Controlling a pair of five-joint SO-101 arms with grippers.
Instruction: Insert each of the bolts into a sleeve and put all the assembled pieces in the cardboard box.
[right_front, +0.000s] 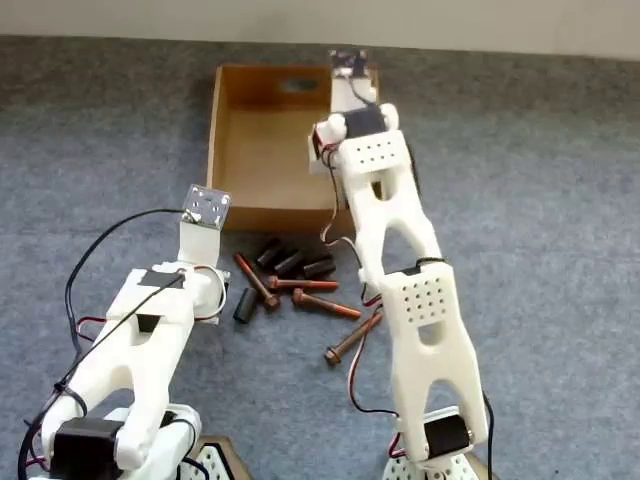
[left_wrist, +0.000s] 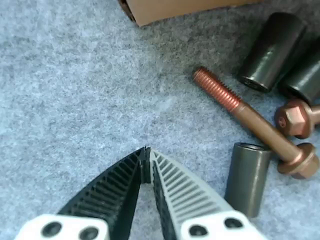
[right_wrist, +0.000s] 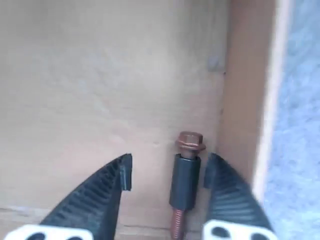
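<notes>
The cardboard box (right_front: 262, 215) stands at the back of the grey carpet. My right gripper (right_wrist: 169, 162) is open inside it, near the box wall (right_wrist: 245, 95). An assembled piece, a copper bolt (right_wrist: 190, 142) in a dark sleeve (right_wrist: 184, 182), lies between its fingers on the box floor. In the high view the right gripper (right_front: 320, 148) hangs over the box's right side. My left gripper (left_wrist: 147, 152) is shut and holds nothing, low over the carpet, left of a loose bolt (left_wrist: 250, 120) and a sleeve (left_wrist: 246, 177). Several bolts (right_front: 325, 304) and sleeves (right_front: 290, 262) lie in front of the box.
The box's near corner (left_wrist: 145, 12) lies just beyond the left gripper. The right arm (right_front: 400, 250) stretches over the right end of the loose parts. Open carpet (right_front: 540, 200) lies on both sides of the box. Cables (right_front: 110, 240) trail by the left arm.
</notes>
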